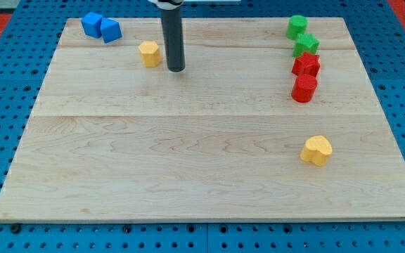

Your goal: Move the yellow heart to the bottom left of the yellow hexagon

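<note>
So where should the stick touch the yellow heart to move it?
No gripping, only pushing. My tip should go round to the yellow heart and meet its right side, slightly below, since the yellow hexagon lies far up-left. I'd guess centred contact keeps it from spinning.

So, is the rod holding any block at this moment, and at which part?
Nothing is held. My tip stands free on the board, just to the view's right of the yellow hexagon, apart from it. The yellow heart lies far away.

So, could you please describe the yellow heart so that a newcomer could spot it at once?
Start at the wooden board and go to its lower right area. There the yellow heart lies alone, well below the column of green and red blocks. The only other yellow block, the yellow hexagon, sits upper left beside my tip.
</note>
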`<move>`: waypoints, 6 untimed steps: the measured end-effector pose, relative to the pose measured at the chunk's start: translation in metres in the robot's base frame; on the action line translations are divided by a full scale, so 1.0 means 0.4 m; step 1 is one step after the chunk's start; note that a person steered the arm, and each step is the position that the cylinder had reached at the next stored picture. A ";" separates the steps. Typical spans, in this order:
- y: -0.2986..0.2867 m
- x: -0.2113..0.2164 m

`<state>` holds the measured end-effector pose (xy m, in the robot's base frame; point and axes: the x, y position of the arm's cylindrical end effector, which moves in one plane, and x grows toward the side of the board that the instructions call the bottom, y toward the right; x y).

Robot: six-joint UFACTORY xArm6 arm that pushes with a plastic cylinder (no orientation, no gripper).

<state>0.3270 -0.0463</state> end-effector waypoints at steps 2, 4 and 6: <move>-0.279 -0.135; -0.159 -0.073; 0.194 0.233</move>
<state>0.4201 0.0314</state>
